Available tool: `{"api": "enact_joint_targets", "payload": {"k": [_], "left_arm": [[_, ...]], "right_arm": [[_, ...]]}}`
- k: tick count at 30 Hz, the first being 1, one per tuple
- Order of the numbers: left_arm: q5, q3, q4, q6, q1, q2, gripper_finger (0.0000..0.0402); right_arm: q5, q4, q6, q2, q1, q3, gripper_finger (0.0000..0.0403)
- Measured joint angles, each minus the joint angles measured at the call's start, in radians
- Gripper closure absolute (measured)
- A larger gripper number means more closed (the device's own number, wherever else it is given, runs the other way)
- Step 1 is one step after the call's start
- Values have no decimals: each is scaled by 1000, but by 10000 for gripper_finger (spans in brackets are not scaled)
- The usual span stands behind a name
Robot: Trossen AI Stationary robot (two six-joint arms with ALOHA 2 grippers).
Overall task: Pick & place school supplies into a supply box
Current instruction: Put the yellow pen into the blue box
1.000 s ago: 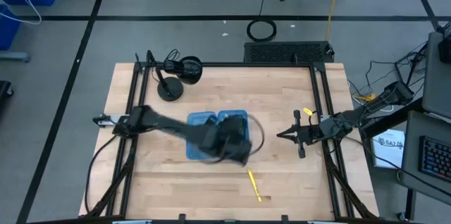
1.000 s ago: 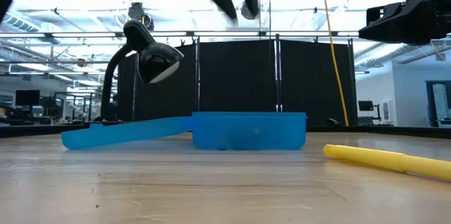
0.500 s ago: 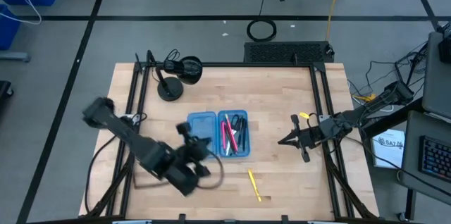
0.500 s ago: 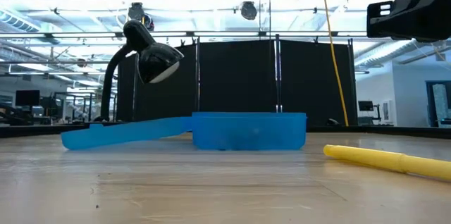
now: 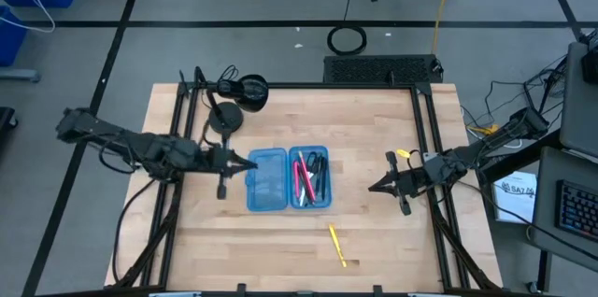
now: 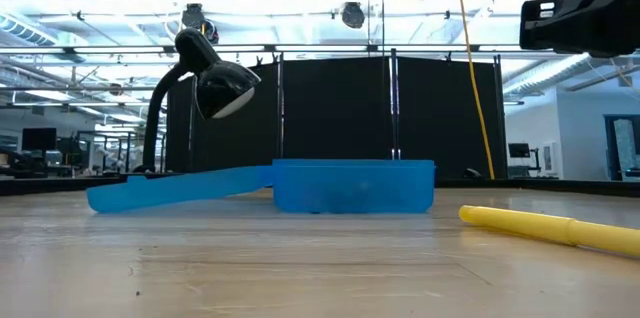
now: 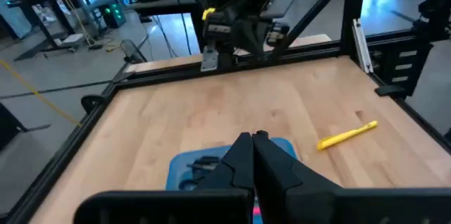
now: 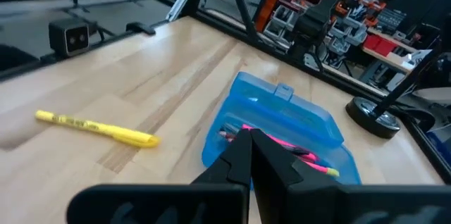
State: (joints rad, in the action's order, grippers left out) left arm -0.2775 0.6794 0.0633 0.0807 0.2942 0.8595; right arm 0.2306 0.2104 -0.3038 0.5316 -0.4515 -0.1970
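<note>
A yellow marker (image 5: 336, 245) lies flat on the wooden tabletop (image 5: 374, 120), nearer the front edge than the supply box (image 5: 289, 178) and a little to the box's right. It looks light, stiff and smooth, likely to roll, so a grip across the middle of its barrel seems safest. The translucent blue supply box lies open beyond it at the tabletop's centre, with pink, red and dark pens (image 5: 308, 176) resting in its right half. The left pincer (image 5: 249, 163) hangs just beside the box's left edge, clenched and empty. The right pincer (image 5: 373, 186) waits well right of the box, clenched on nothing. A black desk lamp (image 5: 230, 101) stands behind the box.
</note>
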Motion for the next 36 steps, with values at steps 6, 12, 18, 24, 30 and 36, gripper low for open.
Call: {"api": "enact_joint_targets", "payload": {"k": [6, 12, 18, 24, 30, 36], "left_arm": [[187, -217, -177, -7, -99, -125, 399], [195, -453, -392, -20, -86, -201, 399], [217, -657, -614, 71, -85, -222, 399], [275, -669, -546, 102, -137, -217, 398], [301, -669, -541, 133, -167, -220, 397], [131, -669, -630, 207, -194, -220, 384]], "right_arm": [[0, 58, 52, 0, 0, 0, 403], [1, 136, 89, 0, 0, 0, 403], [12, 208, 110, 0, 0, 0, 403], [107, 273, 204, 9, 0, 0, 403], [274, 327, 245, 43, 0, 0, 403], [357, 223, 278, 180, -2, -167, 403]]}}
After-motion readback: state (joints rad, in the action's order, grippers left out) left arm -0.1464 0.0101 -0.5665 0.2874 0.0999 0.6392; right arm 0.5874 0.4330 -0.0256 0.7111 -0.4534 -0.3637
